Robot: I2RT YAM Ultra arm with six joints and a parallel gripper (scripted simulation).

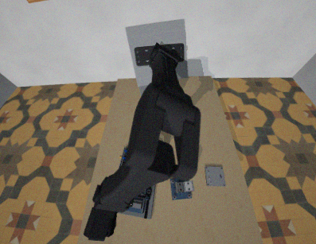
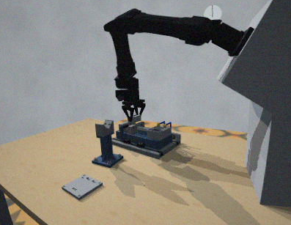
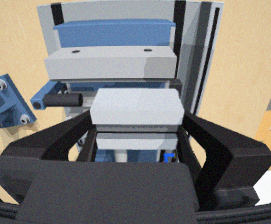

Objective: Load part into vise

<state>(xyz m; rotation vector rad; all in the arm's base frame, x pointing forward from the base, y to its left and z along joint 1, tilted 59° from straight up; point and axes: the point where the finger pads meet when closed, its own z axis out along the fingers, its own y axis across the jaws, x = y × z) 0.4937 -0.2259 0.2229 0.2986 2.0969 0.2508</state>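
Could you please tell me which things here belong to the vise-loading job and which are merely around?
In the job: part, held by gripper; vise; V-block; infeed plate.

Merely around: grey pedestal; patterned floor.

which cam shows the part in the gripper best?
Wrist. The part fills the centre there, a pale grey block clamped between the gripper fingers, above the vise. Exterior shows it only as a small grey piece at the fingertips over the vise's left end. Top hides it completely under the arm.
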